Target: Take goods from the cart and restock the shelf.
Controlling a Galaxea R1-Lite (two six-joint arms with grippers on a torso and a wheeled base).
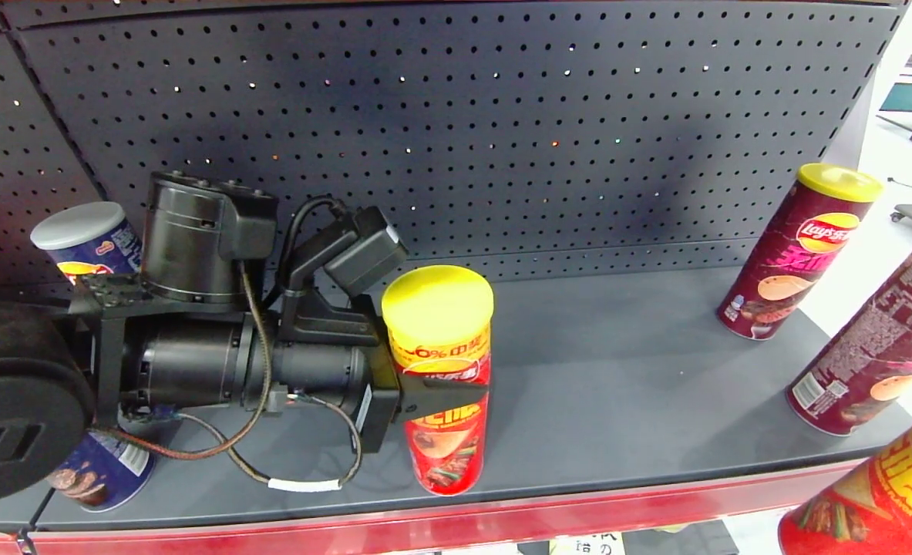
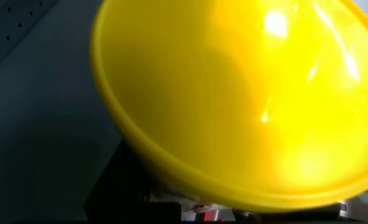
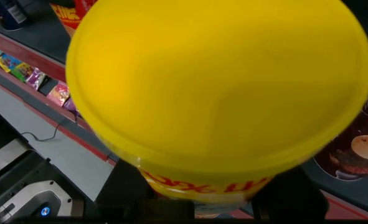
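Yellow-topped red can [image 1: 439,324] stands straight up near the front of the shelf [image 1: 617,401]; my left gripper [image 1: 456,393] is clamped on its middle; my right gripper [image 3: 208,202] holds a second can [image 1: 880,497], leaning, just off the shelf.

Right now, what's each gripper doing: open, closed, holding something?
Left gripper: closed on the upright red chip can.
Right gripper: closed on a second red chip can.

chip can [image 1: 440,339]: glossy plastic lid | shelf [image 1: 617,370]: matt, probably metal
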